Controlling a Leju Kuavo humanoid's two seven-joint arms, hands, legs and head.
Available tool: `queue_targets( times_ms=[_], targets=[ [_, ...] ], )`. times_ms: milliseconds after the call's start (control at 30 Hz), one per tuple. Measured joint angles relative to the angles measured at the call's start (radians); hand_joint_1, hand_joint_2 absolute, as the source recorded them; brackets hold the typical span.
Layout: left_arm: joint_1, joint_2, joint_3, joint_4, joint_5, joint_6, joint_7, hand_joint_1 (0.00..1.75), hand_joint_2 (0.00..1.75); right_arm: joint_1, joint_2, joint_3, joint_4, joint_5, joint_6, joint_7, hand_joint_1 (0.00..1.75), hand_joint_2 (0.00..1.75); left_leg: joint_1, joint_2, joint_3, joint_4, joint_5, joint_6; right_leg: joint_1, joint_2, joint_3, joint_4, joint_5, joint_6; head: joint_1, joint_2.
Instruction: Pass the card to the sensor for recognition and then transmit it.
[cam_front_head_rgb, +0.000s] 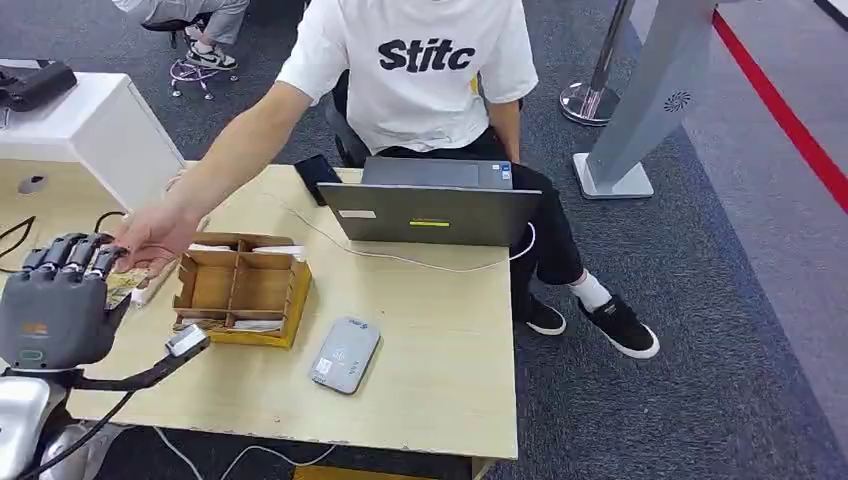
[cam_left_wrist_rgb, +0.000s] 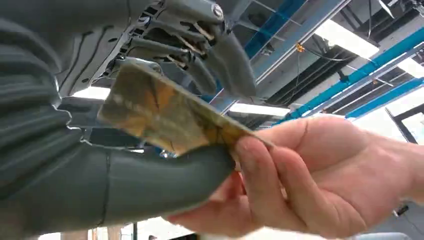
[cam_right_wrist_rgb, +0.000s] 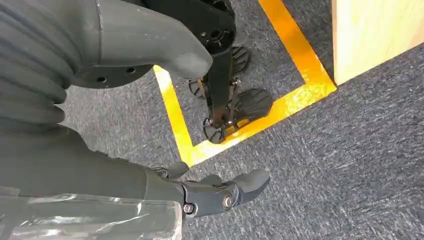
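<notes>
**Card held at the robot's hand by a person's hand**

Here, nearest the robot, the left hand (cam_front_head_rgb: 55, 300) is raised over the left end of the wooden table (cam_front_head_rgb: 440, 330), its back to the head camera. In the left wrist view the card (cam_left_wrist_rgb: 167, 112) lies across this hand, the thick thumb under it and the darker fingers (cam_left_wrist_rgb: 220, 55) curled above it, but the hand does not grip it. The person's hand (cam_left_wrist_rgb: 300, 180) pinches the card's far edge at the same moment.

Just beside the left hand sits a wooden divided tray (cam_front_head_rgb: 242, 288); pale flat cards lie in its near and far slots, while the middle compartments look bare. A grey card reader (cam_front_head_rgb: 345, 354) lies flat on the table near the tray. Farther back stands an open laptop (cam_front_head_rgb: 430, 205), with a seated person in a white shirt (cam_front_head_rgb: 415, 60) behind it, arm reaching across.

The right hand (cam_right_wrist_rgb: 220, 192) hangs over grey carpet, holding nothing, fingers loosely curled and apart.
</notes>
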Motion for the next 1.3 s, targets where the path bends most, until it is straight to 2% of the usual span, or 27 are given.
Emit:
queue_targets(
  times_ms=[233,367,500,633,767,967,1167,1300],
  targets=[
    [-0.004,-0.024,0.000,-0.006,0.012,0.000,0.003,1.75,1.75,0.000,0.000,0.000,0.000,0.006,-0.001,0.003,0.00,1.75,0.000,0.000,0.000,0.000,0.000,0.000,0.000,0.000,0.000,0.000,0.000,0.000,0.000,0.000],
    [-0.015,-0.065,-0.019,-0.010,0.050,-0.035,-0.023,1.75,1.75,0.000,0.000,0.000,0.000,0.020,-0.006,0.010,0.00,1.75,0.000,-0.001,0.000,0.000,0.000,0.000,0.000,-0.001,0.000,0.000,0.000,0.000,0.000,0.000],
    [-0.020,-0.113,-0.095,-0.009,0.021,-0.056,-0.022,1.75,1.75,-0.001,0.000,0.000,0.000,0.035,-0.008,0.018,0.00,1.75,-0.001,-0.001,0.000,0.001,0.000,0.000,0.000,-0.001,0.000,0.000,0.000,0.000,0.000,0.000],
    [-0.034,-0.173,-0.208,0.013,0.078,-0.108,-0.018,1.75,1.75,-0.002,0.000,0.000,0.000,0.054,-0.013,0.016,0.00,1.75,-0.001,-0.001,0.000,0.001,0.000,0.000,0.000,-0.001,0.000,0.000,0.001,0.001,0.000,0.000],
    [-0.044,-0.204,-0.306,0.056,0.081,-0.149,0.000,1.75,1.75,-0.002,0.000,0.000,0.000,0.073,-0.020,0.015,0.00,1.75,-0.001,0.000,0.000,0.002,0.000,0.001,-0.001,0.000,0.000,0.000,0.001,0.001,0.000,0.000],
    [-0.050,-0.204,-0.427,0.161,0.052,-0.184,0.043,1.75,1.75,-0.003,0.000,-0.004,0.000,0.100,-0.019,0.018,0.00,1.75,0.000,0.000,0.000,0.001,0.000,0.001,0.000,0.000,0.000,0.000,0.001,0.001,0.000,0.000],
    [-0.047,-0.174,-0.471,0.250,0.050,-0.243,0.067,1.75,1.75,-0.002,0.000,-0.011,0.000,0.125,-0.016,0.029,0.00,1.75,0.000,0.000,0.000,0.001,0.000,0.001,0.000,0.000,0.000,0.000,0.001,0.001,0.000,0.000],
    [-0.048,-0.149,-0.486,0.312,0.007,-0.222,0.081,1.75,1.75,-0.002,0.000,-0.013,0.000,0.145,-0.006,0.033,0.00,1.75,0.000,0.000,0.000,0.001,0.000,0.001,0.000,0.000,0.000,0.000,0.001,0.001,0.000,0.000]
  ],
)
